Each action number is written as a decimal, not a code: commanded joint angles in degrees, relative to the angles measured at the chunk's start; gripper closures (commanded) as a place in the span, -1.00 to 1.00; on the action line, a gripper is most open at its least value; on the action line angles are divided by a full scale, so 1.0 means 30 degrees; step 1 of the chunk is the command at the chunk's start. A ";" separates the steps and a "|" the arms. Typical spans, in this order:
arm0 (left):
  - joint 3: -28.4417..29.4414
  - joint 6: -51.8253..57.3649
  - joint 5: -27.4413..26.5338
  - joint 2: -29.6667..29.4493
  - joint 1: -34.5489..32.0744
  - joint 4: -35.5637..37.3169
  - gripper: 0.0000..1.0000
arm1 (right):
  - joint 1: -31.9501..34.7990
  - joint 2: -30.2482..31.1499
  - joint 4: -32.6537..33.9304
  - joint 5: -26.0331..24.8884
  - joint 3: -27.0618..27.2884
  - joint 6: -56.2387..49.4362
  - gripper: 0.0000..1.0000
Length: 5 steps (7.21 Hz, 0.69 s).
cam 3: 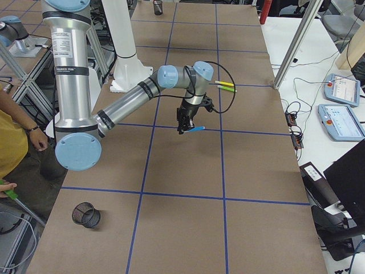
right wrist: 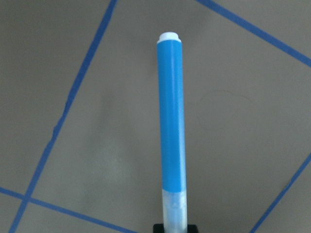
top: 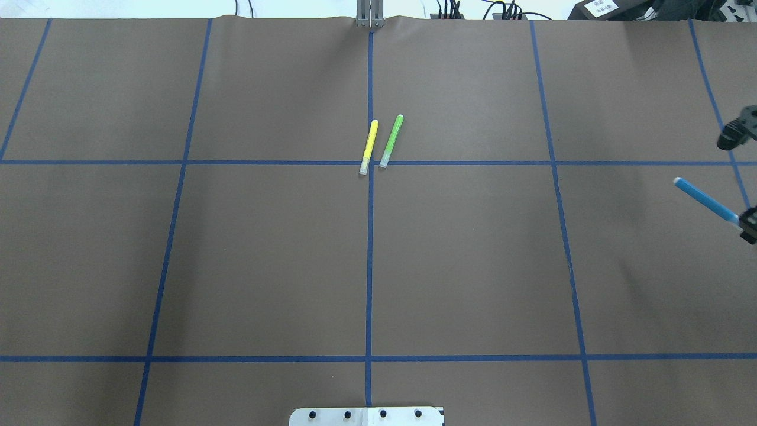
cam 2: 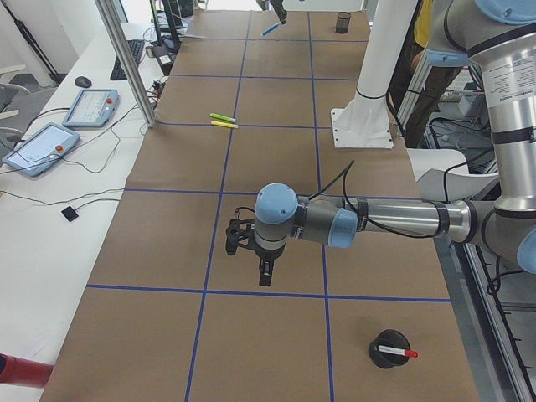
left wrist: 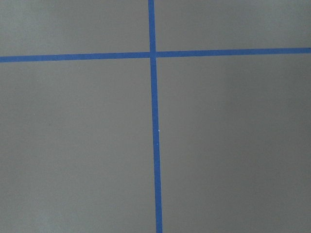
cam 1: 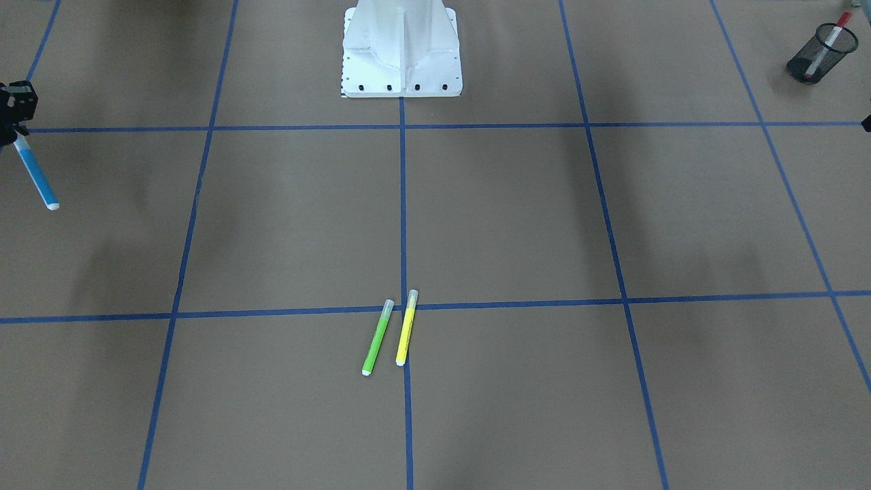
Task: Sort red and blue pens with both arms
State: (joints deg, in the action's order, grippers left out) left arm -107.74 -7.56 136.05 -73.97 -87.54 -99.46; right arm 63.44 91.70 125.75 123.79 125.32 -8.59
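Note:
My right gripper (cam 1: 16, 131) is shut on the translucent-cap end of the blue pen (cam 1: 37, 173), holding it above the table at the robot's right. The pen's blue barrel (right wrist: 171, 126) points away from the gripper, white end outward, and also shows in the overhead view (top: 707, 199) and the right-side view (cam 3: 195, 129). The red pen (cam 1: 827, 41), white with a red cap, stands tilted in a black mesh cup (cam 1: 820, 51) at the robot's left. My left gripper (cam 2: 265, 275) hangs over bare table near that cup (cam 2: 389, 347); I cannot tell if it is open or shut.
A green highlighter (top: 391, 141) and a yellow highlighter (top: 369, 147) lie side by side at the table's middle, far from the robot's base (cam 1: 401, 54). A second mesh cup (cam 3: 85, 215) stands at the robot's right. Blue tape lines grid the brown table.

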 commanded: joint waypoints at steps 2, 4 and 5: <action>-0.0123 0.0029 0.0001 0.0075 -0.0030 -0.0040 -1.00 | 0.1236 0.5600 0.0036 -0.0892 0.0881 -0.4571 1.00; -0.0123 0.0029 -0.0028 0.0104 -0.0059 -0.0449 -1.00 | 0.1296 0.8561 0.0037 -0.2264 0.0911 -0.6592 1.00; -0.0152 0.0029 0.0001 0.0104 -0.0059 -0.0479 -1.00 | 0.1267 0.9735 0.0036 -0.2878 0.0883 -0.7065 1.00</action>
State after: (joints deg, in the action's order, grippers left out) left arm -108.13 -7.47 136.02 -73.67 -87.68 -100.59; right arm 67.20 115.84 125.88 117.50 127.97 -27.08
